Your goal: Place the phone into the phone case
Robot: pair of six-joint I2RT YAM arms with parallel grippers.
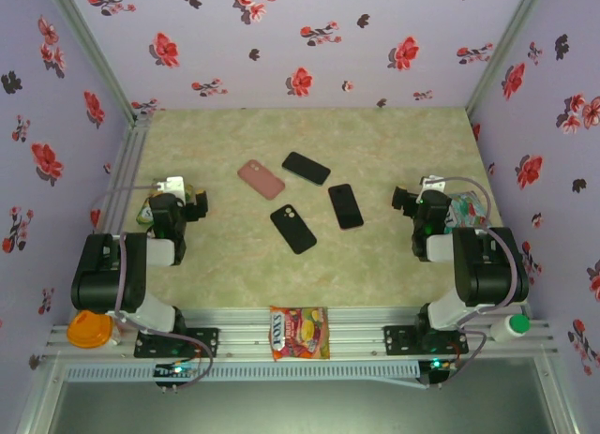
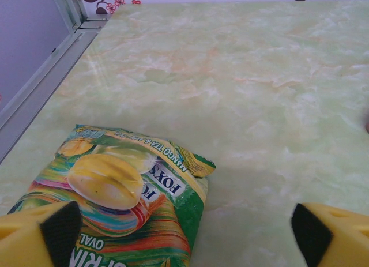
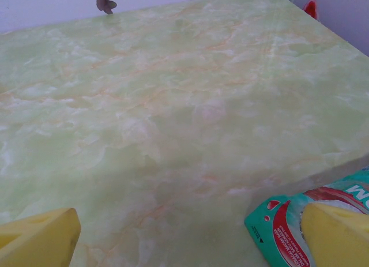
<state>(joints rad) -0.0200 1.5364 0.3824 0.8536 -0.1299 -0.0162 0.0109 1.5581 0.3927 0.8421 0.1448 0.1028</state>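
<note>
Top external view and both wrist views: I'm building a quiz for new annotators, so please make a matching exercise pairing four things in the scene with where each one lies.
Things:
1. pink phone case
2. green candy bag
3. red candy bag
4. teal packet

Places:
A. on the near rail, between the arm bases
B. out on the middle of the table
C. right by the right gripper
D. right by the left gripper

Pairs: 1-B, 2-D, 3-A, 4-C

Green marbled table (image 3: pixel 173 105), right gripper (image 3: pixel 187 241) spread wide, teal-and-red snack packet (image 3: pixel 277 226) behind one finger
</note>
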